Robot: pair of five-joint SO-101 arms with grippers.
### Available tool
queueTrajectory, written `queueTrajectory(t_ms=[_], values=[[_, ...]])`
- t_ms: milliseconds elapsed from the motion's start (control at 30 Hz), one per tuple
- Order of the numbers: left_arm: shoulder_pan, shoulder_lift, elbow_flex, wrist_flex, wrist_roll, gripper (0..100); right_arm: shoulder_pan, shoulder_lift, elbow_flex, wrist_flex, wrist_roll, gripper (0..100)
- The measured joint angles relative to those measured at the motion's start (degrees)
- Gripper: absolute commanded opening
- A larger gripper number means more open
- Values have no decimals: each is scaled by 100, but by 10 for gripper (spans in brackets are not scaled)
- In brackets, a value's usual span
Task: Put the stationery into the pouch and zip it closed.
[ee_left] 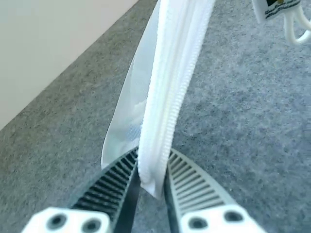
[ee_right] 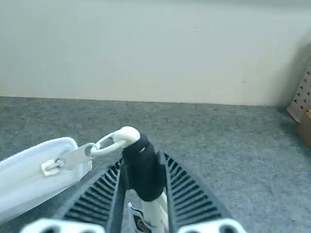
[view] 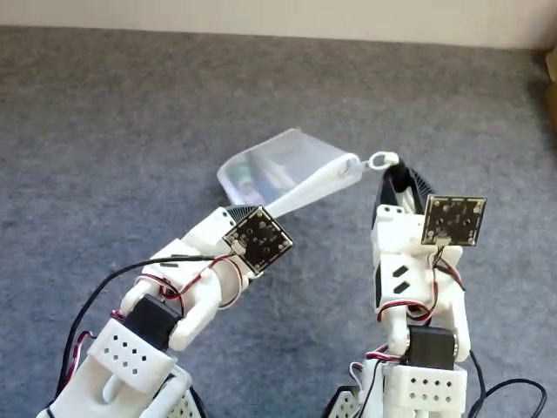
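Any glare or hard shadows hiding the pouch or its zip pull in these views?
High view: soft even light, the pouch shows its contents, no hard shadows. Left wrist view: the zipper strip is bright, yet its teeth read. Right wrist view: no glare, the zip pull stands out plainly.

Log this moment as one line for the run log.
left claw: shut on pouch end | right claw: shut on zip pull | pouch: held between claws | stationery: inside | zip: looks closed
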Motion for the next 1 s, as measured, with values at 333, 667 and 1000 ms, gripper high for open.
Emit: queueTrajectory(t_ms=[333,667,1000], values=[[0,9,-9,0,0,5,246,0,0,141,0,5],[9,9,-9,0,0,5,316,0,0,264,0,5],[9,9,-9,0,0,5,316,0,0,422,0,5]])
